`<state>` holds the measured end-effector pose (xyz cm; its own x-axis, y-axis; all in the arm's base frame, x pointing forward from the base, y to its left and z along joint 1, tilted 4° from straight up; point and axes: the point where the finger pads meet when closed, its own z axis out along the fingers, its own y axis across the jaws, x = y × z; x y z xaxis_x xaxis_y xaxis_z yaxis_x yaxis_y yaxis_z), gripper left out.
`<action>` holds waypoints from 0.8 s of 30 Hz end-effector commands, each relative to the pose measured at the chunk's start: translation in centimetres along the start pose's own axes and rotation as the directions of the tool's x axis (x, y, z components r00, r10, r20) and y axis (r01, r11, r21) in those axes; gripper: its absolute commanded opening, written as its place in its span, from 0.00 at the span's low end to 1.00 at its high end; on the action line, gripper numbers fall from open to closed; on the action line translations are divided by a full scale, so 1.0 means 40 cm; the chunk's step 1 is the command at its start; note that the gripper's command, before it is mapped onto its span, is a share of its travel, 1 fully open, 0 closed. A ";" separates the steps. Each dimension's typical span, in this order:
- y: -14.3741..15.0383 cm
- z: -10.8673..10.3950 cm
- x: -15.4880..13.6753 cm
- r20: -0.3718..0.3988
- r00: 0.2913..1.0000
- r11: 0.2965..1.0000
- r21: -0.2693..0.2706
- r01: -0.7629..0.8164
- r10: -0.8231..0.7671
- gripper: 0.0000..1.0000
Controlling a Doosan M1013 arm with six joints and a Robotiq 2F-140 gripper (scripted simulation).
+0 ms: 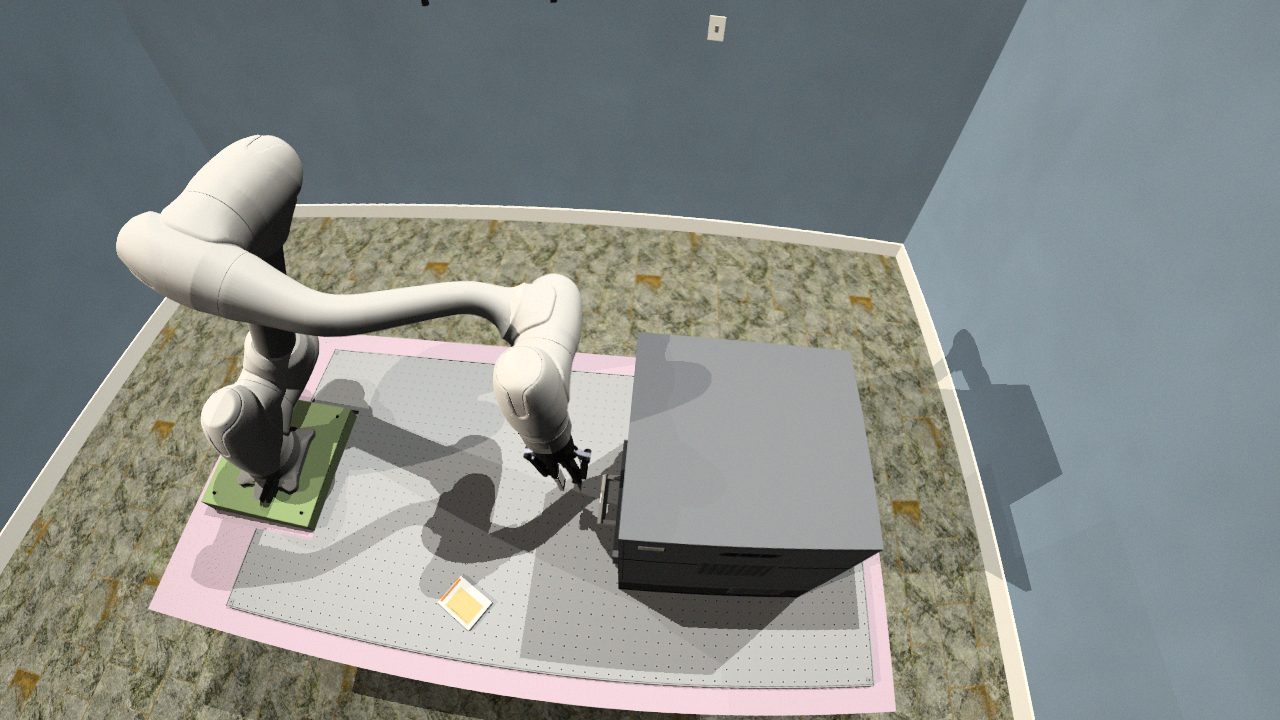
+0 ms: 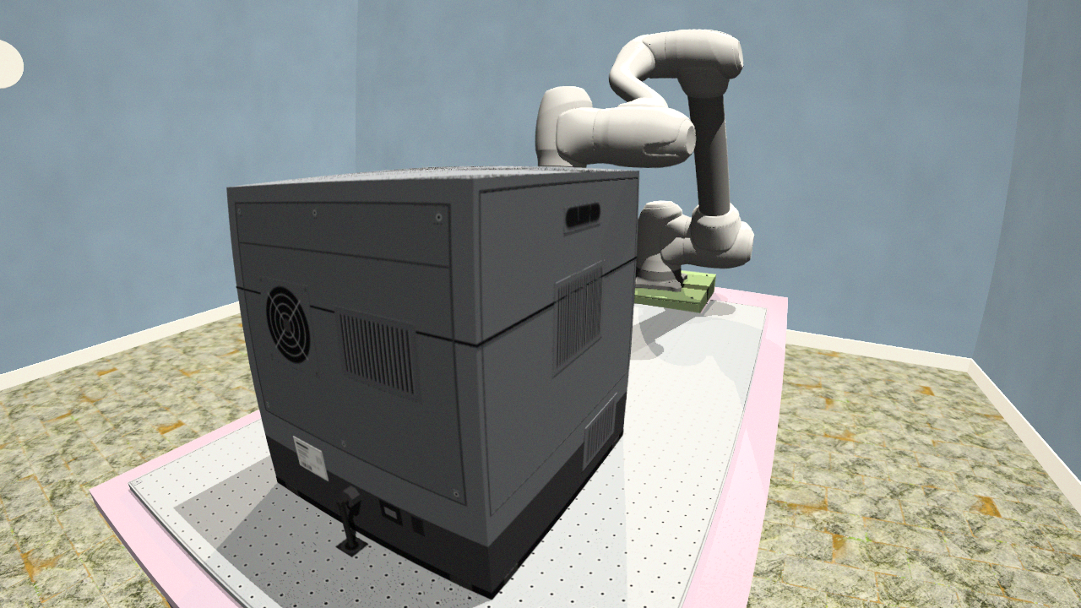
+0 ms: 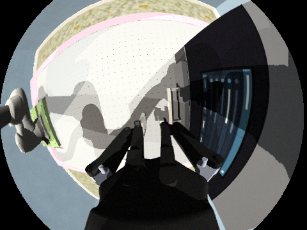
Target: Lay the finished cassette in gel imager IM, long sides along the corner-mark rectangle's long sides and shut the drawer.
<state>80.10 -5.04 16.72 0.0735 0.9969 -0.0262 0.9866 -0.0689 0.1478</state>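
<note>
The gel imager IM (image 1: 742, 447) is a grey box at the right of the deck, and its drawer is closed. The drawer handle (image 1: 610, 497) is a pale bar on the imager's front face; it also shows in the wrist view (image 3: 173, 106). My gripper (image 1: 565, 472) hangs a short way in front of the handle, not touching it. In the wrist view the fingers stand close together with a narrow gap and nothing between them. The cassette FINISHED (image 1: 464, 601), a small orange-and-white rectangle, lies flat on the deck near the front edge, well away from the gripper.
The arm's green base plate (image 1: 277, 465) sits at the left end of the perforated deck. In the exterior view the imager's back (image 2: 438, 339) hides the gripper and the drawer. A pink mat rims the deck.
</note>
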 end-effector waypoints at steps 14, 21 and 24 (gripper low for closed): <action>0.156 0.042 0.003 0.000 1.000 1.000 0.000 0.000 0.000 0.27; 0.156 0.042 0.003 0.000 1.000 1.000 0.000 0.000 0.000 0.27; 0.156 0.046 0.003 0.000 1.000 1.000 0.000 0.000 0.000 0.27</action>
<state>86.50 -5.42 15.94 0.0734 0.9970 -0.0259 0.9867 -0.0688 0.1474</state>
